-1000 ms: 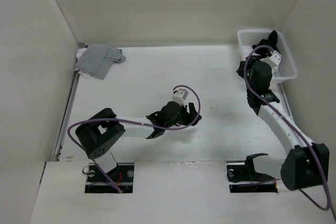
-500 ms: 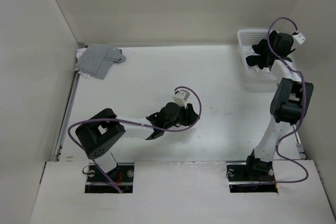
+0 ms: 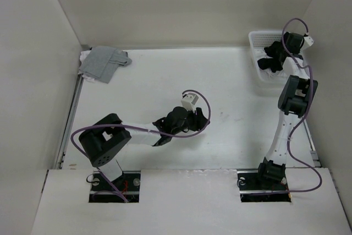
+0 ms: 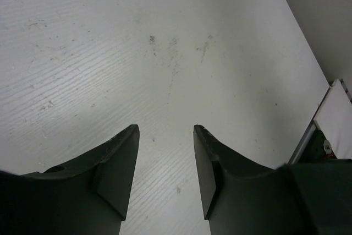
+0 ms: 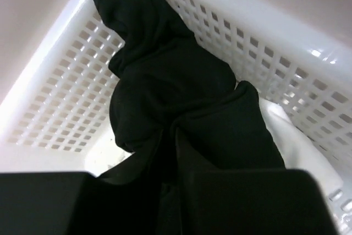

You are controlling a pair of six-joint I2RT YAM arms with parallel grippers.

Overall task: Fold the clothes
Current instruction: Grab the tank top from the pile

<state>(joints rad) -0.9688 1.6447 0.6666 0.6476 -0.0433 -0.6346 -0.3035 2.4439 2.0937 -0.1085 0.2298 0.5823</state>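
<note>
Top bunched in basket, straight ahead of right gripper, long axis running away from it. Jaws nearly together, pinching fabric fold. Left gripper well apart, jaws spread, empty.

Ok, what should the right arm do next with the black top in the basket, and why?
Probably lift straight up. The right gripper looks closed on a fold of the black top, which lies crumpled in the basket; raising it should clear the basket wall before carrying it to the table, where the left gripper hangs open.
</note>
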